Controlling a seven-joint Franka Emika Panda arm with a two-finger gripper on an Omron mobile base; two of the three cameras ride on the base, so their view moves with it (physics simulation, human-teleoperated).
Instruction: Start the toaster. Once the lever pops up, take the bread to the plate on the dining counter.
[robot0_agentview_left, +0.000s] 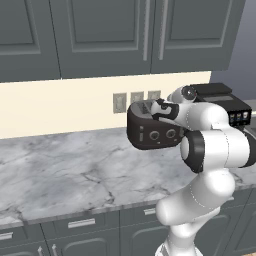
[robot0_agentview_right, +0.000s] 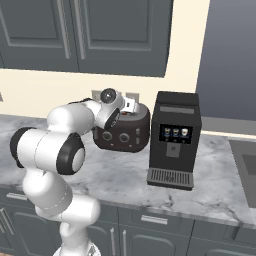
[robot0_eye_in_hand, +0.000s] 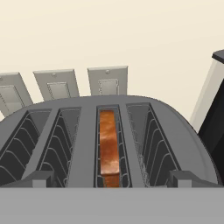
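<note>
Toaster (robot0_agentview_left: 152, 130), squat, black and rounded, sits far on my grey-veined marble worktop (robot0_agentview_left: 65, 170), gripper (robot0_agentview_left: 150, 107) above it. Right base view: boxy black appliance (robot0_agentview_right: 172, 140) stands right. Hand view: tan-brown bread slice (robot0_eye_in_hand: 109, 146) in third slot, claw wide.

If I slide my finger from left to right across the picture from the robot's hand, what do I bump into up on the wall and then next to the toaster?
First wall plate → second wall plate → third wall plate → the tall black appliance at the right edge. Below them sits the toaster, with the bread in its third slot from the left.
</note>
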